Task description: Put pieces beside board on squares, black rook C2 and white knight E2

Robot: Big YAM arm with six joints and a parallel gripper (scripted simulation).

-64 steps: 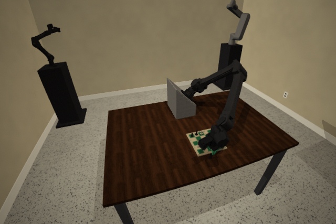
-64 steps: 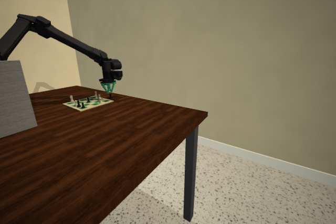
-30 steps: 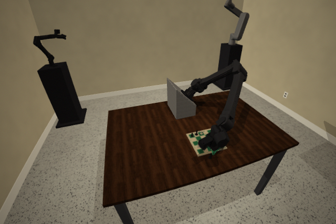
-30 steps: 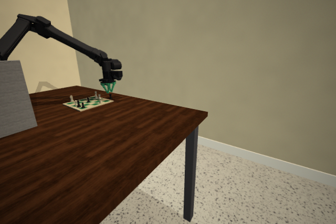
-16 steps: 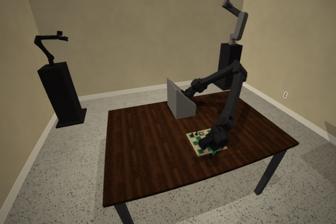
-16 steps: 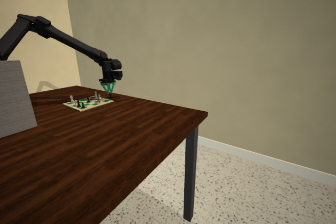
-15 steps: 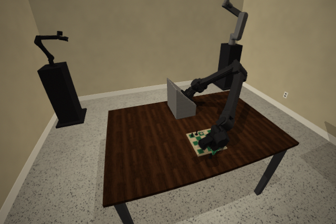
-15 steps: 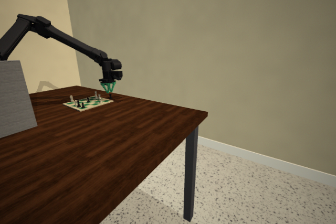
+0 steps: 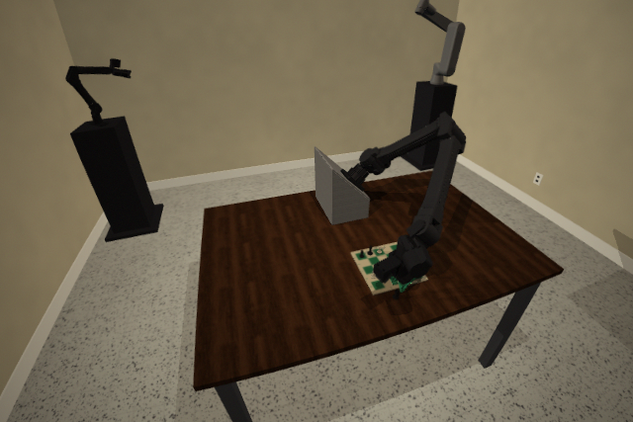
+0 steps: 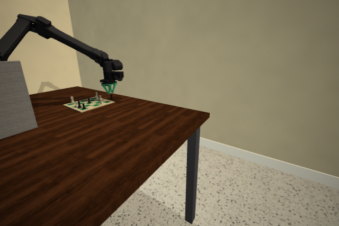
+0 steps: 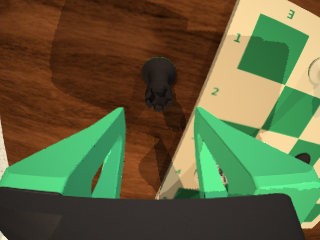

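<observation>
Standing upright beside the board [image 11: 256, 103], black rook [image 11: 159, 83] below parted gripper [image 11: 159, 135].

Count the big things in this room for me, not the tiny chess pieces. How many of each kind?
Tables: 1
Chessboards: 1
Grey blocks: 1
Black pedestals with a small arm on top: 2
Robot arms reaching over the board: 1
Total: 6

The black rook [image 11: 159, 84] stands on the table [image 11: 80, 40] just beside the board [image 11: 230, 103], below the gripper [image 11: 159, 150].
</observation>
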